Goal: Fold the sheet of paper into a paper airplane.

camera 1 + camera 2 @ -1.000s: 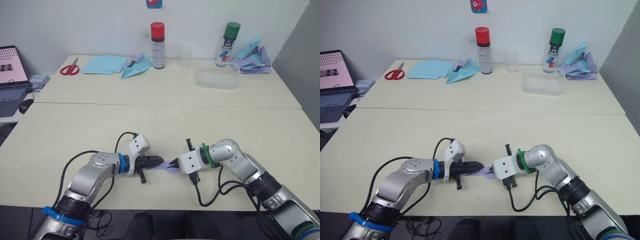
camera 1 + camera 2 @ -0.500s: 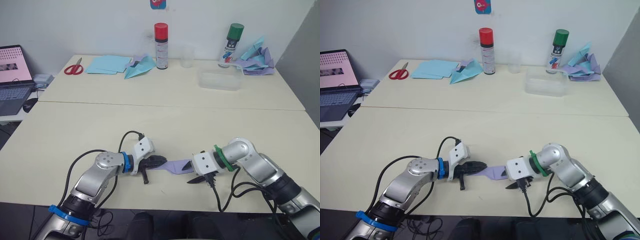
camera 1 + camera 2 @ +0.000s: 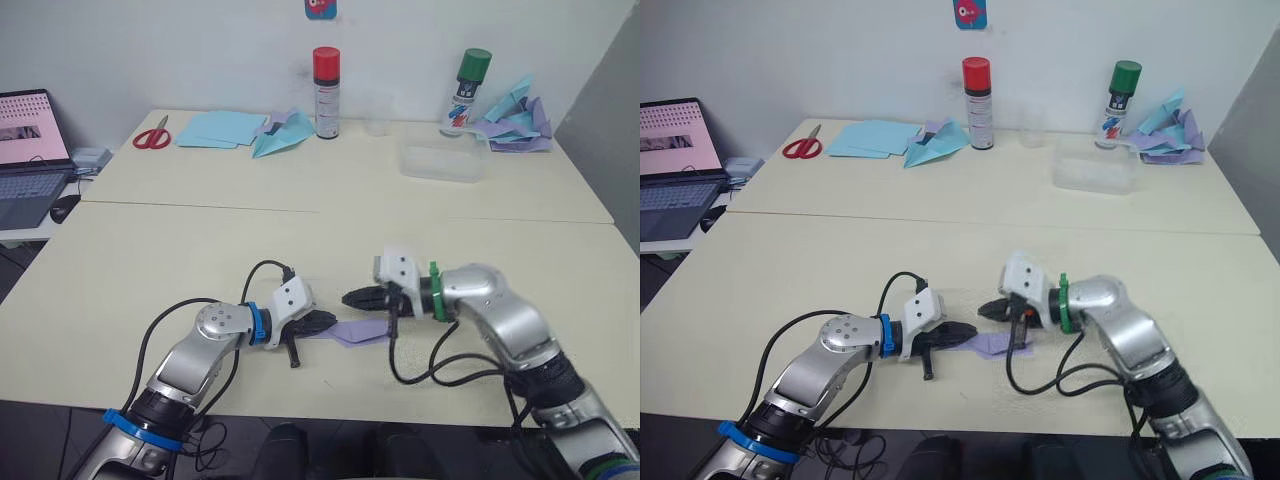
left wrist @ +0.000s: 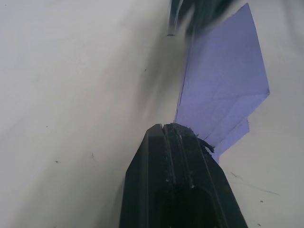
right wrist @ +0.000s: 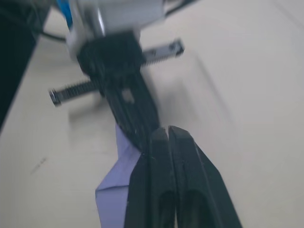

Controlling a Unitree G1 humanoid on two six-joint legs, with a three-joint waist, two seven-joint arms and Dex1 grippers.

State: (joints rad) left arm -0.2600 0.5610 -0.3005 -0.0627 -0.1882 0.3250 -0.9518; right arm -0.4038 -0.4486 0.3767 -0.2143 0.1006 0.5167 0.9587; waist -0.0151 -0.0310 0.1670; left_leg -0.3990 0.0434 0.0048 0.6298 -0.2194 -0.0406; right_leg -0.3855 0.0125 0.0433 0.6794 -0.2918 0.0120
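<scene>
Bench (image 3: 150,280): broad pale surface, bare across the near half; wide open room on every side of the work. The front edge lies near both arms, so anything pushed toward the robot could slide off.

Far clutter: laptop (image 3: 30,150), light blue paper sheets (image 3: 215,128), scissors (image 3: 152,135), two spray cans, a clear tray (image 3: 440,160). All stand well apart from the work.

Left claw (image 3: 322,322): closed, pinching one end of the paper airplane (image 3: 362,333).

Right claw (image 3: 352,298): closed on nothing, held just above the plane's far end, tips pointing toward the left claw.

The plane is a narrow lavender wedge lying flat on the bench between the claws. Judged very light, thin and limp, prone to slip or crumple. Best gripped along the doubled creased spine, not the single-layer wing edges, which would likely bend.
</scene>
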